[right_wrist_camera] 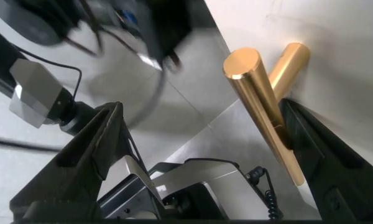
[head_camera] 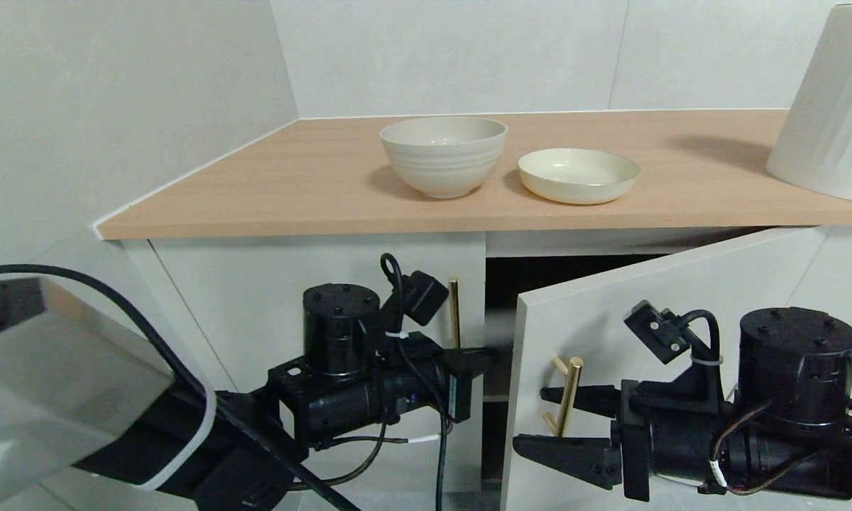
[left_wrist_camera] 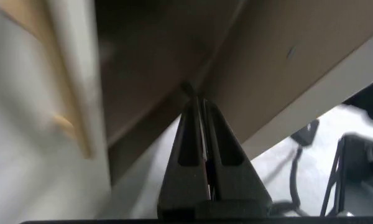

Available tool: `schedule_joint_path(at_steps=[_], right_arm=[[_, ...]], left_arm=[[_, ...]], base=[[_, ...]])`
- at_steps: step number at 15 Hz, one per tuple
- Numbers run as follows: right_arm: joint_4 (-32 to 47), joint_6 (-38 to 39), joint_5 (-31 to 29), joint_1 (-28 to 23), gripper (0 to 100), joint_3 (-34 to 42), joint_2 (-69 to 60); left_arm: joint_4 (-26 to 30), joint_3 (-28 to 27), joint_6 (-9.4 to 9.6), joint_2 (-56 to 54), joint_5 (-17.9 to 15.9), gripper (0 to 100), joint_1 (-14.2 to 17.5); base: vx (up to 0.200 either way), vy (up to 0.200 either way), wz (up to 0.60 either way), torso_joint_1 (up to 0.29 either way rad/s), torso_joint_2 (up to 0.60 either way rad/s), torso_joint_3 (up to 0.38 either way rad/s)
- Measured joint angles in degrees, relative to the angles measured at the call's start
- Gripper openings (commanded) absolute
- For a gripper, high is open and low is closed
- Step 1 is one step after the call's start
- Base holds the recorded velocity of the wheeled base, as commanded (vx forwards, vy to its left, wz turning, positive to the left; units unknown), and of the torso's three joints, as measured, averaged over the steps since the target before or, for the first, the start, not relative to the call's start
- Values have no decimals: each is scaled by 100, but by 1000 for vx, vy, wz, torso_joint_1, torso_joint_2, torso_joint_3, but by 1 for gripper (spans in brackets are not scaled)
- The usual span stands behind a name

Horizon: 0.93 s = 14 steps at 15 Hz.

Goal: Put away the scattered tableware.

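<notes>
- Head view: the bowl [head_camera: 444, 156] and the shallow plate [head_camera: 579, 174] stand side by side on the desk [head_camera: 270, 191], with the bowl on the left.
- The left gripper [head_camera: 486, 355] is below the desk, with its fingers pressed together on nothing. Its tip is at the dark gap beside the half-open cabinet door [head_camera: 681, 298].
- The right gripper [head_camera: 532, 419], also below the desk, is wide open around the gold handle [head_camera: 571, 394] of this door and does not clamp it.

Bowl [head_camera: 443, 155] left of plate [head_camera: 578, 174], on counter [head_camera: 255, 191].
</notes>
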Motion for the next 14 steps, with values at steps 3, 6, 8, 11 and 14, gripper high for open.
schedule_joint_path(at_steps=[3, 6, 8, 11, 14], right_arm=[[24, -11, -18, 0, 100, 20, -51], [69, -22, -22, -38, 100, 74, -160], [66, -40, -99, -102, 100, 140, -247], [69, -155, -464, -256, 100, 182, -405], [244, -358, -602, -477, 100, 185, -642]], left_arm=[[-300, -52, -9, 284, 20, 0, -132], [-546, -304, -2, 573, 135, 0, -276], [-552, -472, -2, 673, 151, 0, -330], [-566, -551, -2, 722, 173, 0, -330], [-533, -601, -63, 697, 167, 0, -361]], base=[[0, 0, 0, 0, 0, 0], [0, 0, 0, 0, 0, 0], [0, 0, 0, 0, 0, 0], [0, 0, 0, 0, 0, 0], [0, 0, 0, 0, 0, 0]])
